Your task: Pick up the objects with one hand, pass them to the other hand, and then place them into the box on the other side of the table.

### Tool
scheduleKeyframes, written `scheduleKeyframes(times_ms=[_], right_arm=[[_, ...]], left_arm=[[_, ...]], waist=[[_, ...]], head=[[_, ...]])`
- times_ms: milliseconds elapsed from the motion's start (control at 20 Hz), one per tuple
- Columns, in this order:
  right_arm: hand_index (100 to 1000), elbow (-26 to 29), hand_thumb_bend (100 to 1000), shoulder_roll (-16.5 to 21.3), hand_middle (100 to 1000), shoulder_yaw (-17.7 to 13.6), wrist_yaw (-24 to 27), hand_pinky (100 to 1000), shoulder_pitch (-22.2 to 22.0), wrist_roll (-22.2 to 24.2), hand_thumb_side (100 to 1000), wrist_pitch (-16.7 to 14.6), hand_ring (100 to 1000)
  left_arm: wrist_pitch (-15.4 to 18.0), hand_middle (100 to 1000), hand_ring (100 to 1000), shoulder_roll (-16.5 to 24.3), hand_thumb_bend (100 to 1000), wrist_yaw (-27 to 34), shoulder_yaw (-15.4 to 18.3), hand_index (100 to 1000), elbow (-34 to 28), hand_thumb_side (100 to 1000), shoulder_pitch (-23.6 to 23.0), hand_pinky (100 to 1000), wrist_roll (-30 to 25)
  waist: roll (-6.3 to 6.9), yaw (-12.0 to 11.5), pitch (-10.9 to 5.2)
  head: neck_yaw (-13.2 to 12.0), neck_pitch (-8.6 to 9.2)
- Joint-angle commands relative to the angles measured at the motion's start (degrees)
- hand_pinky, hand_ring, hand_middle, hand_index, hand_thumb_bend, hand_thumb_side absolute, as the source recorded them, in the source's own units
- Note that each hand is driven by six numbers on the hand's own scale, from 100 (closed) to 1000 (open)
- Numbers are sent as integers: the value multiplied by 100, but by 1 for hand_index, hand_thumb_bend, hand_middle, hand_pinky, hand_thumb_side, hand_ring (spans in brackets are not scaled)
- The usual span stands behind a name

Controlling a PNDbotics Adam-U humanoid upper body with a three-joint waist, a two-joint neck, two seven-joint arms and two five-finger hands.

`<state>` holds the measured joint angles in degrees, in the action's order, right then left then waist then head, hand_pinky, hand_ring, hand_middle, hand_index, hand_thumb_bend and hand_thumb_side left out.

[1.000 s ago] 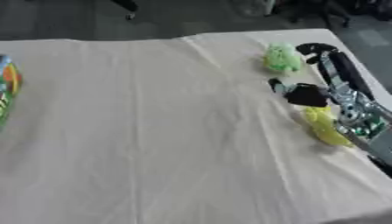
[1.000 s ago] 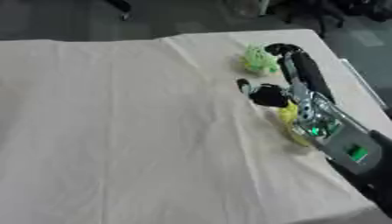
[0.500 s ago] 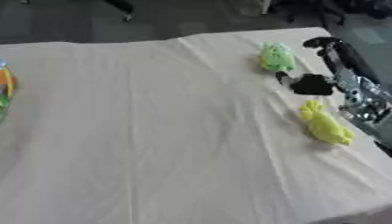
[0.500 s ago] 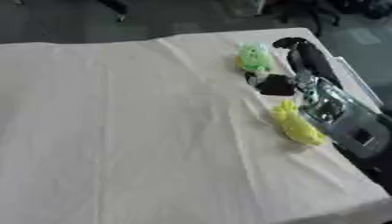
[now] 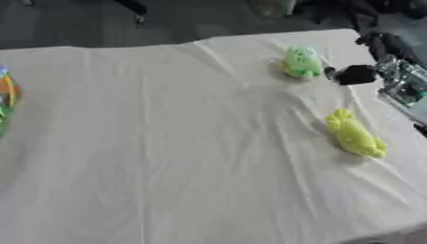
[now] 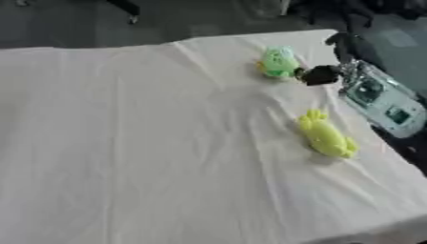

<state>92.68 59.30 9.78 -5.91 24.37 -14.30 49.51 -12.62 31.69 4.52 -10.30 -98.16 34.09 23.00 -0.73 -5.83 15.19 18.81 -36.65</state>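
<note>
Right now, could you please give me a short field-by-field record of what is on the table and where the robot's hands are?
surface: table under a cream cloth
green toy: far right of the cloth, beside the right hand
yellow toy: right side, nearer the camera, lying free
right hand: next to the green toy, holding nothing; finger pose unclear
left hand: not in view
colourful item: at the left edge, cut off by the view

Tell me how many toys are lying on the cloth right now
2. A green toy sits near the far right edge, beside the right hand. A yellow toy lies nearer, alone on the right side. Others may sit out of view.
</note>
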Motion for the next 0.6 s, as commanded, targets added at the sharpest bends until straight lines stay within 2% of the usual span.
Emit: scheduleKeyframes(times_ms=[50,250,500,600], right_arm=[[860,-372,466,270,871,19,-286,882,286,19,271,245,879],[862,-480,456,242,874,99,-659,882,481,393,242,245,881],[866,-365,415,225,878,140,-1152,885,603,885,109,245,884],[867,-318,403,223,879,165,-1340,888,635,1073,100,245,886]], left_arm=[[0,752,765,88,100,27,80,729,-46,693,61,676,-6],[2,752,765,80,100,30,97,729,-56,695,53,676,10],[6,751,765,64,100,46,114,729,-96,696,67,676,25],[1,750,765,57,100,48,124,729,-101,698,67,676,32]], waist=[[2,-28,-121],[5,-89,-87],[10,-182,-10],[6,-216,21]], head=[[103,14],[211,17],[260,70],[275,98]])
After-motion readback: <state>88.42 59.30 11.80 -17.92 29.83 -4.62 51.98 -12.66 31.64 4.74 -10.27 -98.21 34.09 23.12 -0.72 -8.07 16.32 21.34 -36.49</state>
